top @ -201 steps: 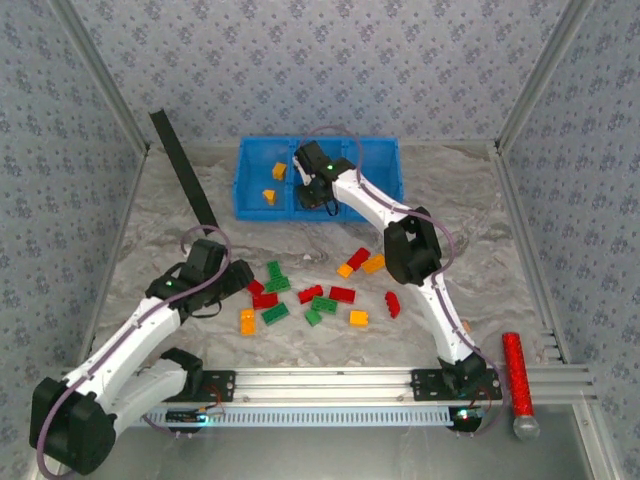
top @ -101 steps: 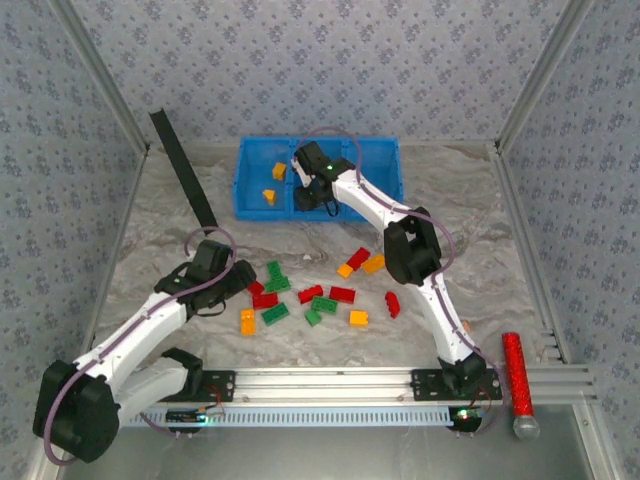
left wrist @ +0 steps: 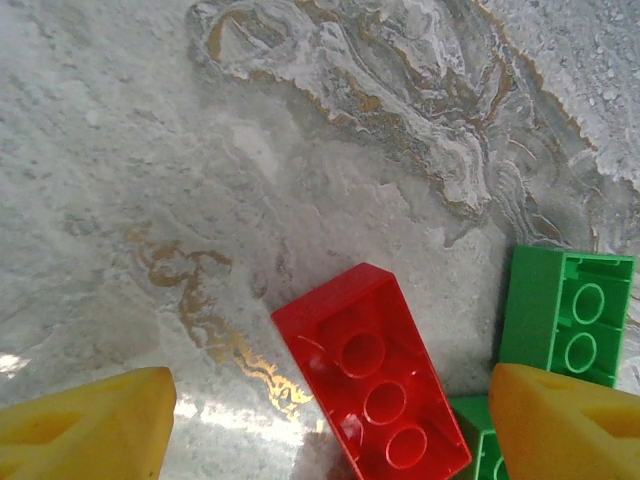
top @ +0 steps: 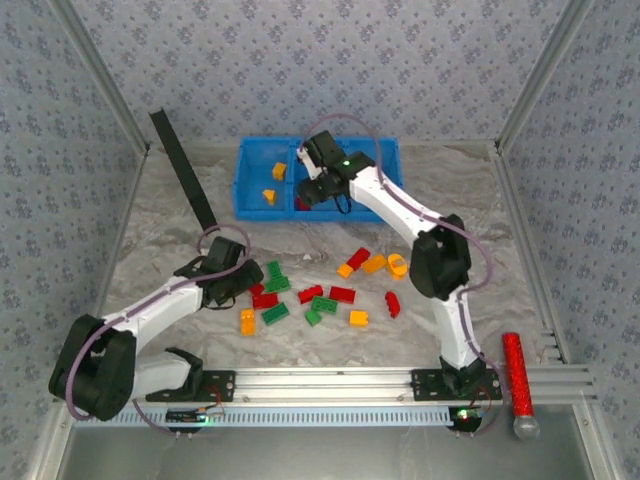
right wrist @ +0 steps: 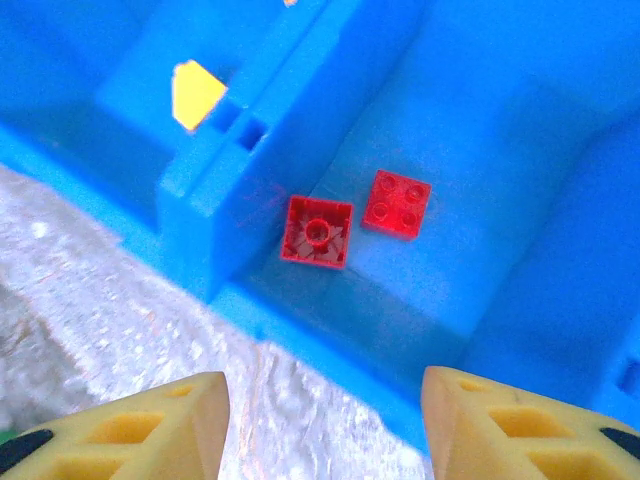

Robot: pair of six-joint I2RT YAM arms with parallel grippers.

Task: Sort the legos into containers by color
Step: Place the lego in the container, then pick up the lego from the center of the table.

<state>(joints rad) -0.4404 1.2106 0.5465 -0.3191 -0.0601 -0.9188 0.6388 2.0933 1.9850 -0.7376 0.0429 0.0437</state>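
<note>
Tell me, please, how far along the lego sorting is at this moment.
Done: two orange-yellow bricks lie in the blue bin's left compartment, two red bricks in the middle one. In hand: nothing gripped; the right gripper hangs open above those reds, the left gripper open over a red brick on the table. Left: the loose pile of red, green and orange bricks; no green shows in the bin.

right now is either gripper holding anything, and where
Nothing is held. Left gripper is open over a red lego; right gripper is open above two red legos in the blue bin.
</note>
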